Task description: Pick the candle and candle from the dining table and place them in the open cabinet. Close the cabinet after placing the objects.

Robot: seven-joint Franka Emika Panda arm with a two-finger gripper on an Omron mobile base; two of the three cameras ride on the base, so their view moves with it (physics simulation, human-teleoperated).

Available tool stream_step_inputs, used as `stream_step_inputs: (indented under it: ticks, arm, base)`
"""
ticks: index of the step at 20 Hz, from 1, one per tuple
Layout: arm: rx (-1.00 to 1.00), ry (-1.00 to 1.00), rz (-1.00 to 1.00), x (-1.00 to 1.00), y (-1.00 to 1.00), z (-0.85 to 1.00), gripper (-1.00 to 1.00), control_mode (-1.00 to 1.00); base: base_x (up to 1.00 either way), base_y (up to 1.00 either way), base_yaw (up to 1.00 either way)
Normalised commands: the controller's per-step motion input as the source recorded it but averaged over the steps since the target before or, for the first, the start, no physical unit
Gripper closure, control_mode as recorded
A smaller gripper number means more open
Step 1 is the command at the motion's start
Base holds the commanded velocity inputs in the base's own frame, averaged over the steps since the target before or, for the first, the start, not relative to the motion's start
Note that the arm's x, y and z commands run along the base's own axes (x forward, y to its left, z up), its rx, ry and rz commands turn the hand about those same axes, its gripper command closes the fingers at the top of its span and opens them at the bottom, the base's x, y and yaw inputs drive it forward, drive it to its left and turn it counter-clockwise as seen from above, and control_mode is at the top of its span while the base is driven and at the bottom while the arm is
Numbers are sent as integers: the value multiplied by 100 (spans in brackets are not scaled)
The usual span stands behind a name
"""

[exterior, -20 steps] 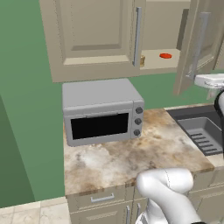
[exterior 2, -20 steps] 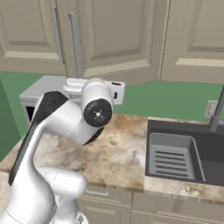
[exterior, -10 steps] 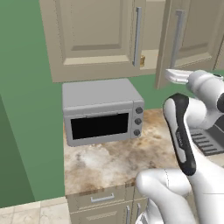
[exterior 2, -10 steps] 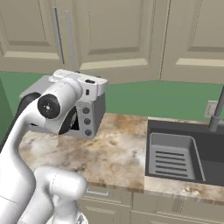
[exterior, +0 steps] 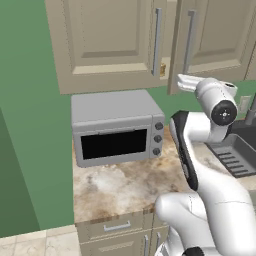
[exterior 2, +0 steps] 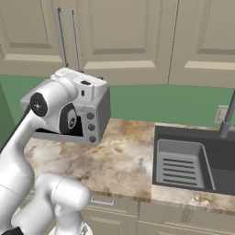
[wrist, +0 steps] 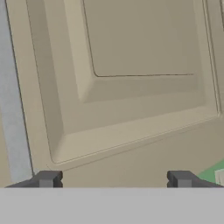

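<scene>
The gripper (wrist: 113,179) faces the panelled front of the beige wall cabinet's right-hand door (wrist: 131,87), and its two dark fingertips (wrist: 46,178) stand wide apart with nothing between them; the door's silver bar handle (wrist: 13,96) runs down the left edge of the hand view. In the left base view the white arm (exterior: 200,165) rises from the lower right, bends at its dark elbow and carries its hand (exterior: 187,82) up to the lower edge of that door, just beside its bar handle (exterior: 189,35). The door stands slightly ajar: a narrow gap remains between it and the left door (exterior: 107,40), and through the gap a small golden-brown candle (exterior: 162,69) can be seen on the cabinet shelf. Whether the pale cream candle is inside cannot be told from these pictures. The left door's handle (exterior: 157,40) hangs close to the gap on the other side. Below the cabinet (exterior 2: 119,36) a grey microwave (exterior: 117,127) sits on a marbled stone counter (exterior: 120,187), with a green wall (exterior: 25,125) behind it. To the right of the counter lies a dark sink (exterior 2: 193,160) with a ribbed drain insert, and a faucet (exterior 2: 228,117) rises at its far edge. In the right base view the arm's upper joints (exterior 2: 59,96) stand in front of the microwave, hiding most of it, and the two bar handles (exterior 2: 66,36) show side by side above them.
</scene>
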Motion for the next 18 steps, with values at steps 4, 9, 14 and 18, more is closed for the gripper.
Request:
stream_step_inputs:
  ticks: [4, 9, 14, 18]
  arm:
    - [0, 3, 0, 68, -4, 0, -100, -100]
    - [0, 6, 0, 66, -1, 0, -100, -100]
    - [0, 1, 3, 46, 0, 0, -100, -100]
    - [0, 1, 7, 49, 0, 0, -100, -100]
  base:
    - [0, 0, 0]
    - [0, 0, 0]
    - [0, 0, 0]
    - [0, 0, 0]
